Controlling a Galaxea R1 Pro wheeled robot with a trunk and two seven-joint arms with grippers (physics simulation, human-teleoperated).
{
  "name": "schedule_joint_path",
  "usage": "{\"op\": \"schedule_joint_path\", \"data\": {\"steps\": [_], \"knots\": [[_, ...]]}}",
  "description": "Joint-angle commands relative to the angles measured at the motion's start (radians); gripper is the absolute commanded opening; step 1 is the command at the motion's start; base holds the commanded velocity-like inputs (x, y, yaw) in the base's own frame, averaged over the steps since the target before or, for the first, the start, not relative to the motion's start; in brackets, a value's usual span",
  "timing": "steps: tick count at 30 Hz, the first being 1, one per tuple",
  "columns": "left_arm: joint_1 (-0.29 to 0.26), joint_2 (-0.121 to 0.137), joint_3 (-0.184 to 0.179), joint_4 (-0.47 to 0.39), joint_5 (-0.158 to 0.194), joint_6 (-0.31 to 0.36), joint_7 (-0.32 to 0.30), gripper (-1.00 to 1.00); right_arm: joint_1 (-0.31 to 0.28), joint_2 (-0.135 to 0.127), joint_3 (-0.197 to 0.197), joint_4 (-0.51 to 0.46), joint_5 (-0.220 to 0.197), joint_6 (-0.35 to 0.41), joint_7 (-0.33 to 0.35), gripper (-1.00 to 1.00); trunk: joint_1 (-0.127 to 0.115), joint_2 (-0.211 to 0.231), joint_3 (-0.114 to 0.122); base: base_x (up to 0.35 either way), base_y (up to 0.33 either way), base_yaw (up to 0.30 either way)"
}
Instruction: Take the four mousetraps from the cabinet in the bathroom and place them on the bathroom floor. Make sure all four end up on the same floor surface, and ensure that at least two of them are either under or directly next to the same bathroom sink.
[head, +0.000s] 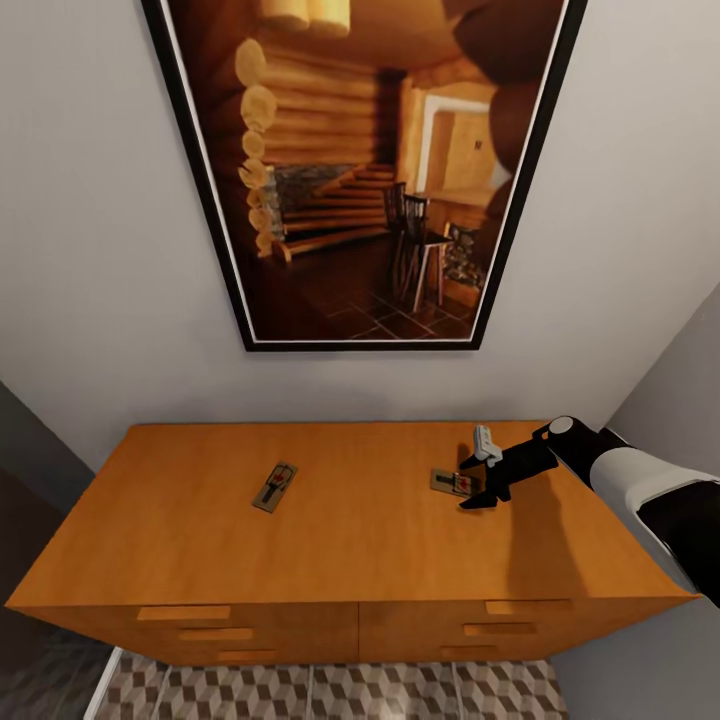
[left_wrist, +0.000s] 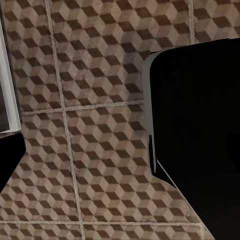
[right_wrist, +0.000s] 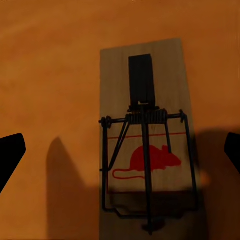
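The right gripper, jaws spread, hangs pointing down over a mousetrap on the cabinet.

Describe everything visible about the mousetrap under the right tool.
The mousetrap is a flat rectangular board of pale wood-like material, printed with a red mouse outline. It carries dark wire parts: a coiled spring across the middle, a rectangular bar frame and a black tab. It lies flat on the orange-brown cabinet top, toward its right side. The right tool hovers open above it, fingers on either side, not touching.
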Motion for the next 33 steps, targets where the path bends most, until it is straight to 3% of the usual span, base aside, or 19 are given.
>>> {"op": "schedule_joint_path", "data": {"steps": [1,33], "knots": [[-0.001,0.000,-0.009,0.003,0.007,-0.005,0.002,1.00,0.000,0.000,-0.006,-0.001,0.011,-0.006,0.001,1.00,0.001,-0.002,-0.003,0.000,0.000,0.000],[-0.001,0.000,-0.009,0.003,0.008,-0.005,0.002,1.00,0.000,-0.002,-0.006,-0.001,0.011,-0.006,0.002,1.00,0.001,-0.002,-0.015,0.000,0.000,0.000]]}}
